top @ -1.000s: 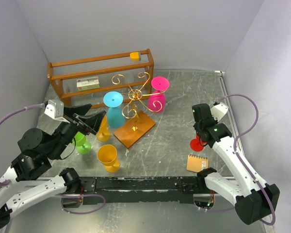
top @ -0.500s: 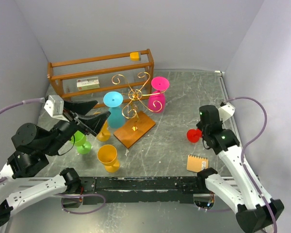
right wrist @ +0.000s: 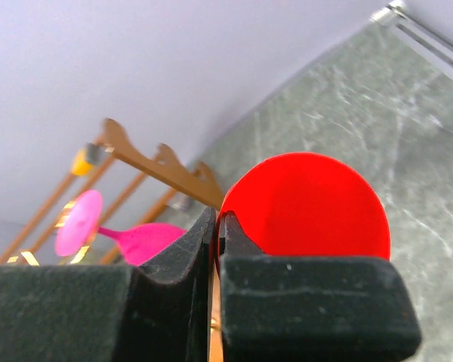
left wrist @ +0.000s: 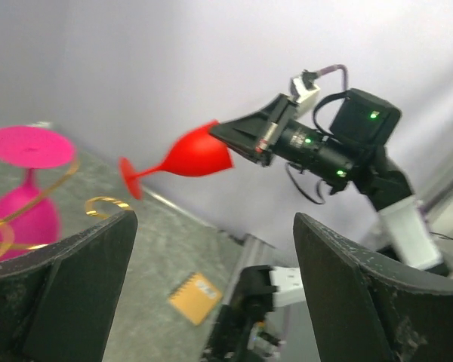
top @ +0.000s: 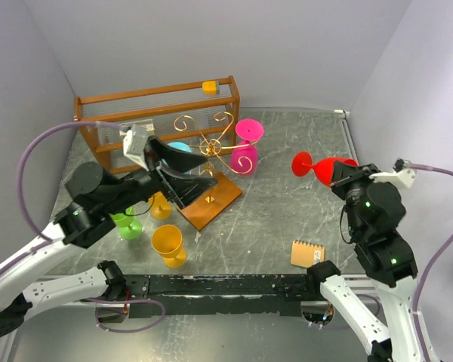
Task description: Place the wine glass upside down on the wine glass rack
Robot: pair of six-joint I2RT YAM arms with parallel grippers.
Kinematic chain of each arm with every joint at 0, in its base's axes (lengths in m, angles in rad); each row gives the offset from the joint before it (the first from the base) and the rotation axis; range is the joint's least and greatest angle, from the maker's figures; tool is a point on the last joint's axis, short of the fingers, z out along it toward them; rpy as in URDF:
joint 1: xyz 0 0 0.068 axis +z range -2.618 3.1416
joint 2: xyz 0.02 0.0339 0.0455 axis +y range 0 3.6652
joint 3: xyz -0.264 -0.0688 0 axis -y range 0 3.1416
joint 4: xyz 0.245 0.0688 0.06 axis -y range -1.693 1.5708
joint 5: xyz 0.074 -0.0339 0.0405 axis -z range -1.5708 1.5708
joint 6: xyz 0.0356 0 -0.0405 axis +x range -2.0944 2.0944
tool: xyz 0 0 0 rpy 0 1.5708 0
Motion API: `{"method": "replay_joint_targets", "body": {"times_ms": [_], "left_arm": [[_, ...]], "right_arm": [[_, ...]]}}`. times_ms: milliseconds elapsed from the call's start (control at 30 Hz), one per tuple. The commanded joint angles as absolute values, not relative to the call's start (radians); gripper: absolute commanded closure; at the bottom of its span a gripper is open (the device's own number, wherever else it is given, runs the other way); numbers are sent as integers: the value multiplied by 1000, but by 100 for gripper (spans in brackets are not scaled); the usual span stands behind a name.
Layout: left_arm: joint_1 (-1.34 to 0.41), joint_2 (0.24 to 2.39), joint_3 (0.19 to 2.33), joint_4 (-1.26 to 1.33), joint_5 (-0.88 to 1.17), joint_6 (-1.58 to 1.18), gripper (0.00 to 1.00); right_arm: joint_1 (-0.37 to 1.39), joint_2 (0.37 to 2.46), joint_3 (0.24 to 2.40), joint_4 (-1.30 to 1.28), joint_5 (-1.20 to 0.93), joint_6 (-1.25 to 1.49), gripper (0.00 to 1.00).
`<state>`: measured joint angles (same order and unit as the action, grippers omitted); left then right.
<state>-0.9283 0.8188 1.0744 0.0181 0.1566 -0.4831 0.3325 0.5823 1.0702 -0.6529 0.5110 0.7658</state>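
Jaws of right gripper (top: 345,175) clamped on wine glass (top: 322,166) bowl, stem horizontal; left gripper (top: 184,170) jaws wide apart.

The left gripper (top: 211,171) hides most of the blue glass (top: 182,145) (a sliver shows).

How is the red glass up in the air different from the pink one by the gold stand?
The red glass lies sideways in the air, its bowl clamped in the right gripper. The pink glass is upside down, foot on top, with no gripper on it. The red glass is out on the right, away from the gold rack, while the pink glass is right beside it. They share one shape: round foot, thin stem, opaque bowl.
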Motion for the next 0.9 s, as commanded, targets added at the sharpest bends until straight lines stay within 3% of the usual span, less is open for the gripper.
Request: {"method": "replay_joint_targets", "body": {"times_ms": [0,100,467,867], "left_arm": [[-925,907,1051,368,437,-783,6],[-929,979,1024,568,479,-906,6],[-987,1155,1105,454,150,-1154,10],[-1053,1333,1162,587,-123,-1283,15]], "right_arm": [[326,506,1090,-497,427,756,100],[325,467,1086,-427,372,774,100],[327,367,1015,-231,250,869,100],[328,347,956,-58,151,948,100]]}}
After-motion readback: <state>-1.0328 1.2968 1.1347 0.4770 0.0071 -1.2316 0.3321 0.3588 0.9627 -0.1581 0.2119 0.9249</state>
